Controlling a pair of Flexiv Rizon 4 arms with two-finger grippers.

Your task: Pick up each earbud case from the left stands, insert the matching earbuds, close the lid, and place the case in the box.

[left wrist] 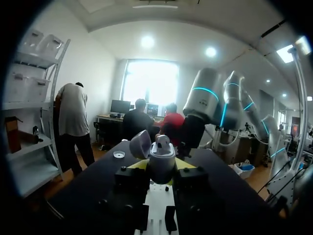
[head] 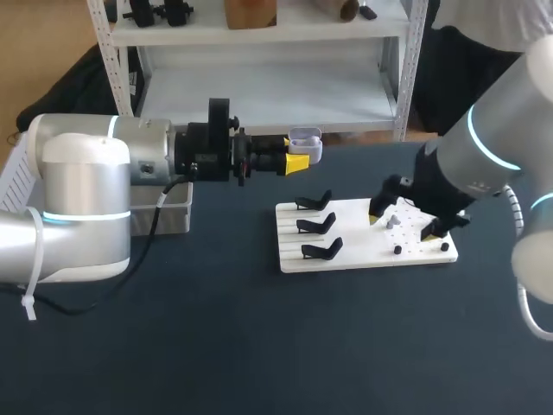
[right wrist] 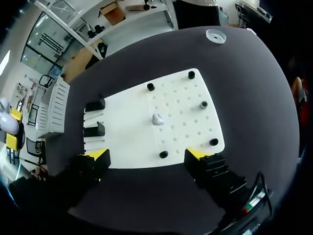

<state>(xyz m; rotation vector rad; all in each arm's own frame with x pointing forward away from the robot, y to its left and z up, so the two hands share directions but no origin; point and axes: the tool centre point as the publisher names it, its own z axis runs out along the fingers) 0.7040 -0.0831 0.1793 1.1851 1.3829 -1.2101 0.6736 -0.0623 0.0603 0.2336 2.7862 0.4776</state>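
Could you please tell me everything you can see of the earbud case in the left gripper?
The earbud case is small, rounded and pale grey-white, like smooth plastic. Its lid is hinged open to one side, and one earbud sits in its top. It stands upright, clamped between the left gripper's yellow fingertips, held in the air beyond the white board.

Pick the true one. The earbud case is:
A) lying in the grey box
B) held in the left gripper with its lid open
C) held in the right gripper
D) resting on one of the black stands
B: the left gripper is shut on the earbud case, held up off the table with its lid tipped open, while the black stands are all empty.
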